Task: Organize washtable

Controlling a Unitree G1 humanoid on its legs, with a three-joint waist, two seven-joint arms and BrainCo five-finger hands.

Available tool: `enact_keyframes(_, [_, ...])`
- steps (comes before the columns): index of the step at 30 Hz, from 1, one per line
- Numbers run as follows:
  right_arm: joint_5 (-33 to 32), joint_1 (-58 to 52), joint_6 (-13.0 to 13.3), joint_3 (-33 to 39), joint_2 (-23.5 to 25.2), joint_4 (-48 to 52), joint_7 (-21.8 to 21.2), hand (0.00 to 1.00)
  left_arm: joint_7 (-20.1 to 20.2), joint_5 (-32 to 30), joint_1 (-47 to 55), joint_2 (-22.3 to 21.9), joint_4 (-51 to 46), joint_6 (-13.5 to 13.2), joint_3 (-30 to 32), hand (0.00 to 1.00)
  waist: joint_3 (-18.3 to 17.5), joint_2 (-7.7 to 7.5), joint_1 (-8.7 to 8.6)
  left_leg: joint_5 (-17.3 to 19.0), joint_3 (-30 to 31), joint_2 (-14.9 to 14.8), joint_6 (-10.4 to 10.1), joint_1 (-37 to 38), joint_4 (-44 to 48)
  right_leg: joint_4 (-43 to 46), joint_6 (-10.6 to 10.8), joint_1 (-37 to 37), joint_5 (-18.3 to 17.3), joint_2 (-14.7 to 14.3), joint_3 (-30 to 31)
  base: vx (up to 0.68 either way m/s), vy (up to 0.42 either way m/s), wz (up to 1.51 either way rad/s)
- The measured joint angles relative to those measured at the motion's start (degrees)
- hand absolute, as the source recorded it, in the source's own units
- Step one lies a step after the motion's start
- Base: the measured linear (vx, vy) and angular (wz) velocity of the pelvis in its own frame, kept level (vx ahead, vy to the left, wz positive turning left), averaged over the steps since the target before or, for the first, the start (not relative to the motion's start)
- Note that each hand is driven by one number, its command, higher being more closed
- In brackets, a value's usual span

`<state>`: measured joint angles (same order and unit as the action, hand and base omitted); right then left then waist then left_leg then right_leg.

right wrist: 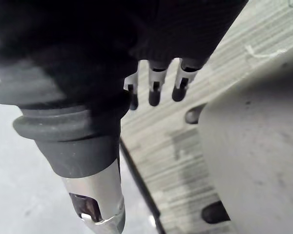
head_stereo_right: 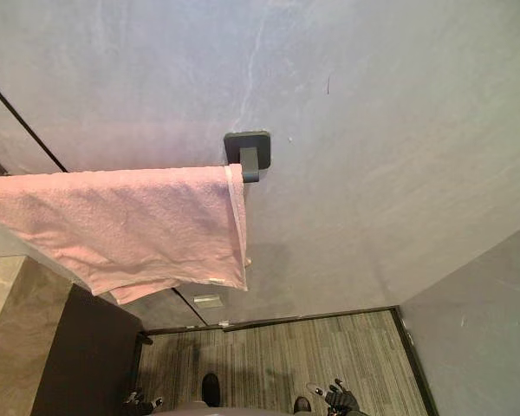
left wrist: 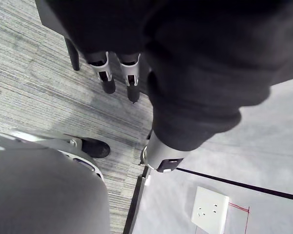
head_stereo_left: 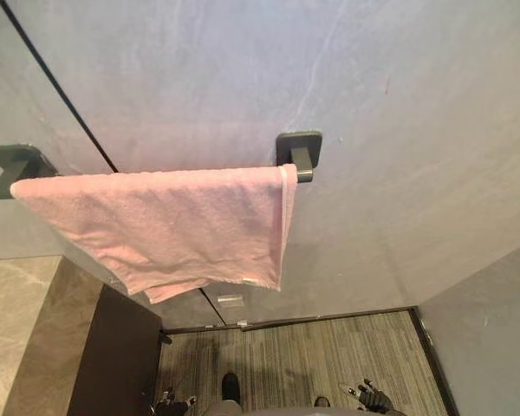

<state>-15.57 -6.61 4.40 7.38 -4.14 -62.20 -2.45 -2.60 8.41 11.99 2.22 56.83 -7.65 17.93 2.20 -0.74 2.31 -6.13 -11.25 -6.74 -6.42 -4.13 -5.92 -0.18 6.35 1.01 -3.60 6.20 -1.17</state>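
Note:
A pink towel (head_stereo_left: 169, 225) hangs over a dark wall bar between two dark brackets (head_stereo_left: 299, 152), its lower edge uneven and lowest near the middle. Both hands hang far below it, near the floor. My left hand (head_stereo_left: 173, 404) shows at the lower left edge and my right hand (head_stereo_left: 373, 399) at the lower right. In the left wrist view the fingers (left wrist: 107, 73) are straight over the carpet and hold nothing. In the right wrist view the fingers (right wrist: 155, 87) are likewise straight and empty.
A grey stone wall (head_stereo_left: 373, 104) fills the space ahead. A stone counter top (head_stereo_left: 17, 321) with a dark cabinet side (head_stereo_left: 117, 355) stands at the left. Striped carpet (head_stereo_left: 312, 355) covers the floor, and a white wall socket (left wrist: 210, 209) sits low on the wall.

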Motion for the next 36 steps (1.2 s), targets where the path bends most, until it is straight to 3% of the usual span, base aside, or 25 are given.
enact_keyframes(12, [1.96,1.99,-0.31,2.14,0.65,-1.77,1.08,0.00,0.09,-0.20,-2.08,-0.09,1.23,0.71,0.64,0.00,0.01,0.03,-0.21,0.59,-1.47,-0.07,-0.19,2.00,0.02,-0.18,-0.33,-1.41,-0.21,-0.02,0.15,0.06,-0.020,-0.05])
enact_keyframes(16, [2.85,2.46,-0.30,2.13,0.65,-1.76,1.12,0.00,0.09,-0.32,-2.20,-0.19,1.24,0.72,0.20,0.00,0.08,0.29,-1.36,0.88,-1.49,-0.17,-0.40,2.29,0.01,-0.40,-0.34,-1.77,-0.21,-0.06,0.04,-0.03,-0.001,-0.02])
enact_keyframes(36, [4.70,2.32,-0.32,2.23,0.81,-2.02,1.24,0.00,0.10,-2.48,-2.88,0.13,1.27,0.81,-1.32,0.00,0.10,0.20,-1.44,1.40,-1.44,-0.11,-0.33,2.35,0.02,-0.74,-0.34,-1.98,-0.47,-0.01,-0.07,0.00,-0.003,0.00])
